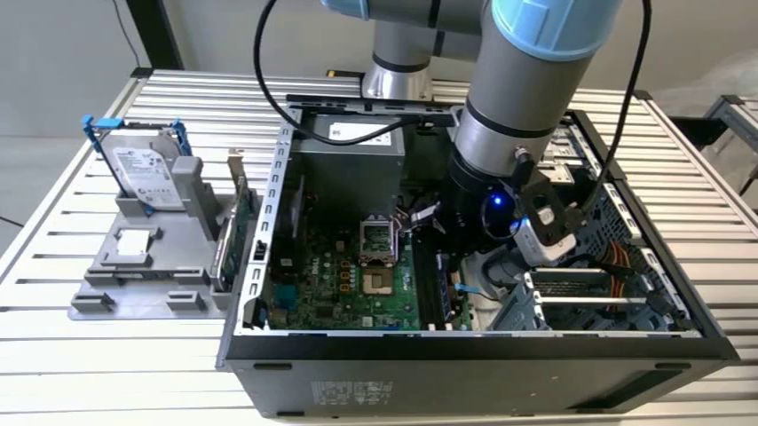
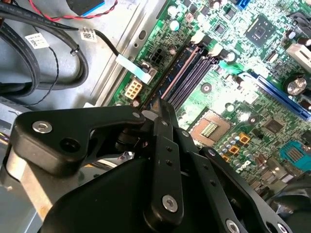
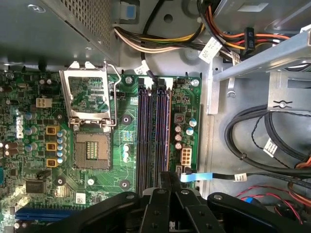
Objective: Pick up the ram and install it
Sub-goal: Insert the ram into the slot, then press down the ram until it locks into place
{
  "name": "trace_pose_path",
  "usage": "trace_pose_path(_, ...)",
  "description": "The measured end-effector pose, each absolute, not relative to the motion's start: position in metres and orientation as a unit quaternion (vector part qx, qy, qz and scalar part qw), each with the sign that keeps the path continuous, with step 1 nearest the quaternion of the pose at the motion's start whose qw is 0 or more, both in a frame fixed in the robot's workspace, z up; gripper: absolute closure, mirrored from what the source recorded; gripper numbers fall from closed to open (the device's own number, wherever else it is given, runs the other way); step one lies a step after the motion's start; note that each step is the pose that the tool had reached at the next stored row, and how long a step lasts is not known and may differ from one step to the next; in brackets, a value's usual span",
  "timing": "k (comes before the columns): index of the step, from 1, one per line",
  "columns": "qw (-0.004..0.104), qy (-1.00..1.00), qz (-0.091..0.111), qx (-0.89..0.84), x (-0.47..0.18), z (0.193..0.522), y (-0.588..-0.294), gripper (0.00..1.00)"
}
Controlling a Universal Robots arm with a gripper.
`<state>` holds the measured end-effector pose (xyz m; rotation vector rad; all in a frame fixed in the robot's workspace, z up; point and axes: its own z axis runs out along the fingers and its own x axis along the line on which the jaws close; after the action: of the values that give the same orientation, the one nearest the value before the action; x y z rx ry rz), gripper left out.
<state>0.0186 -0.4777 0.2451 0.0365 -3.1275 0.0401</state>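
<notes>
Black hand (image 3: 167, 187), fingers pressed together, grips the thin dark ram (image 2: 171, 77) seated in the motherboard's slots (image 3: 153, 136). Exterior view alone shows the open black computer case (image 1: 474, 355) on the slatted metal table (image 1: 71, 355).

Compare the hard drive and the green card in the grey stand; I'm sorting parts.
The hard drive is silver in a blue frame; the green card is a board with a metal bracket. The hard drive shows its broad face, the green card its thin edge. Both stand upright in the grey stand.

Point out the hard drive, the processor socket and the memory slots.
hard drive (image 1: 148, 173), exterior view, its silver face.
processor socket (image 3: 91, 150), first wrist view, its contact grid.
memory slots (image 3: 144, 141), first wrist view, midway along one slot.
</notes>
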Motion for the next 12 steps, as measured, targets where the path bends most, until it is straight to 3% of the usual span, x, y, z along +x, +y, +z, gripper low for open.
trace_pose_path(12,0.006,-0.999,0.013,0.053,0.0184,0.2451,-0.4777,1.0)
